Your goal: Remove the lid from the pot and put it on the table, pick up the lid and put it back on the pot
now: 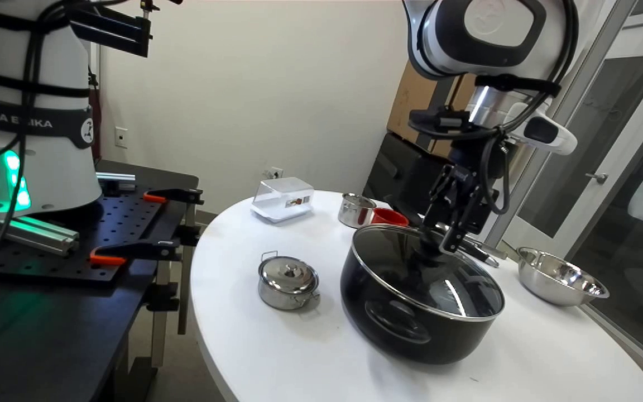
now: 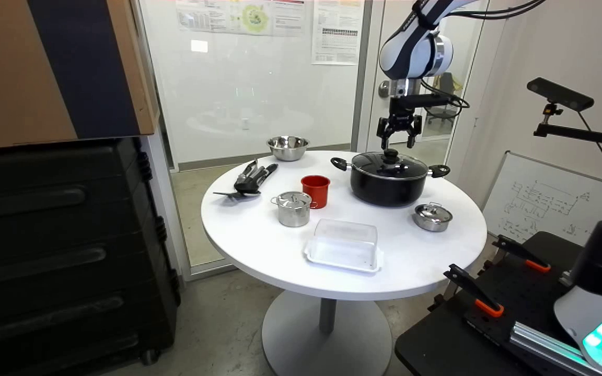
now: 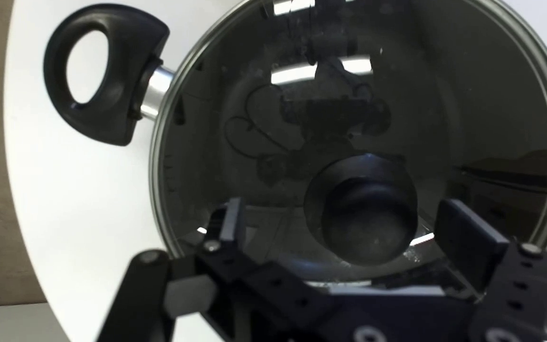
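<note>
The clear glass lid lies on the large black pot, its metal rim following the pot's rim. The lid and pot also show in an exterior view, standing on the round white table. My gripper is open and empty just above the lid's dark knob, pointing down. In the wrist view the knob shows between my spread fingers, nearer the right finger and apart from both. Part of the lid's near rim is hidden by my gripper in the wrist view.
A small silver tin stands beside the pot. A steel bowl, a red cup, a lidded silver pot, a clear box and dark utensils stand on the table. The pot's side handles stick out.
</note>
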### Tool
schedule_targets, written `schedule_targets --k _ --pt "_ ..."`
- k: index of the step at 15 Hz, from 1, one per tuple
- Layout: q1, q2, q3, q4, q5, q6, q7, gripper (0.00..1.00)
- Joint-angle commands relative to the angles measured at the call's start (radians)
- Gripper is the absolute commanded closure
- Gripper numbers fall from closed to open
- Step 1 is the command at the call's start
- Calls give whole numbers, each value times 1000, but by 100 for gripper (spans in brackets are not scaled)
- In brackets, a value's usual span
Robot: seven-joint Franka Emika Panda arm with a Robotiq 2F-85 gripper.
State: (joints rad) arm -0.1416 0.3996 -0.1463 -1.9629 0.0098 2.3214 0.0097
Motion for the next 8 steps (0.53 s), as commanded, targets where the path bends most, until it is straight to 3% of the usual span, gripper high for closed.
schedule_targets --k 1,3,4,8 --pt "5 14 5 13 -9 19 24 0" --pt "7 15 8 13 -8 20 26 8" --pt "8 18 9 14 -9 23 28 27" --pt "10 24 10 16 -11 28 34 54"
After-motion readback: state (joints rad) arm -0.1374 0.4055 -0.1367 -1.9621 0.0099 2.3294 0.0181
